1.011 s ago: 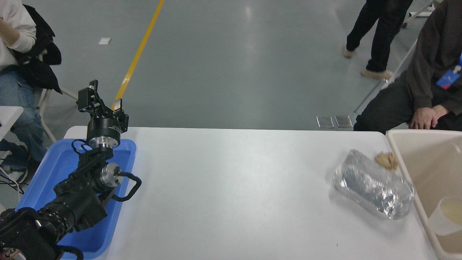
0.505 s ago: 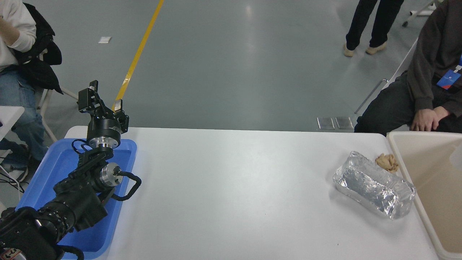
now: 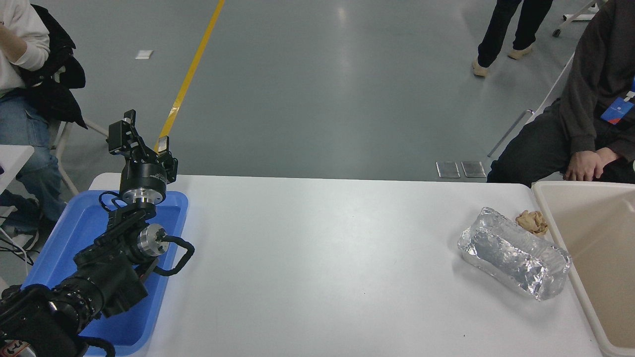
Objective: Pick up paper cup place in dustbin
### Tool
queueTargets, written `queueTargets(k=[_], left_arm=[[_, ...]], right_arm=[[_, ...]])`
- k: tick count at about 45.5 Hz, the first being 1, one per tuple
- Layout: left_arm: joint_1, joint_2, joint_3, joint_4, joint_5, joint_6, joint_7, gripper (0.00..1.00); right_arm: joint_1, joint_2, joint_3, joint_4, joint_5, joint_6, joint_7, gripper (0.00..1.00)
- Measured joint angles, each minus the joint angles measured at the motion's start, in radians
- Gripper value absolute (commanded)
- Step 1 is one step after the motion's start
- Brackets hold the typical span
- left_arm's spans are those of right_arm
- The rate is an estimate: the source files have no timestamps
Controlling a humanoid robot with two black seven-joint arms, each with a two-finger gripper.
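Note:
The paper cup is out of view. The dustbin (image 3: 570,233), a large beige bin with a thick rim, stands at the table's right edge, and the part of its inside that shows holds nothing. My left gripper (image 3: 144,138) is parked at the far left above a blue tray, open, with nothing between its fingers. The right arm does not show.
A crumpled silver foil tray (image 3: 513,255) lies close to the dustbin's left wall, with a small brown paper wad (image 3: 532,221) behind it. The shallow blue tray (image 3: 74,238) sits under the left arm. A seated person's hand (image 3: 585,166) rests just beyond the bin; another person sits at the far left.
One second ago the paper cup lay inside the dustbin at the lower right; now it is out of sight. The foil tray's outline shifted slightly. The left arm stayed put.

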Motion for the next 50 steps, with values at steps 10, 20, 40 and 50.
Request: queueTargets(k=[10,20,40,50], left_arm=[[0.000,0.000,0.000,0.000,0.000,0.000,0.000,1.00],[0.000,0.000,0.000,0.000,0.000,0.000,0.000,1.00],[0.000,0.000,-0.001,0.000,-0.001,0.000,0.000,1.00],[0.000,0.000,-0.001,0.000,0.000,0.000,0.000,1.00]], right_arm=[[0.004,-0.001,-0.002,-0.004,-0.019,0.001,0.000,0.00],[-0.065,0.004,-0.002,-0.061,-0.036,0.002,0.001,0.00],[-0.527,0.092,0.014,-0.269,0.006,-0.231,0.012,0.00],[-0.860,0.243,0.082,-0.428,0.161,-0.460,0.013,0.00]])
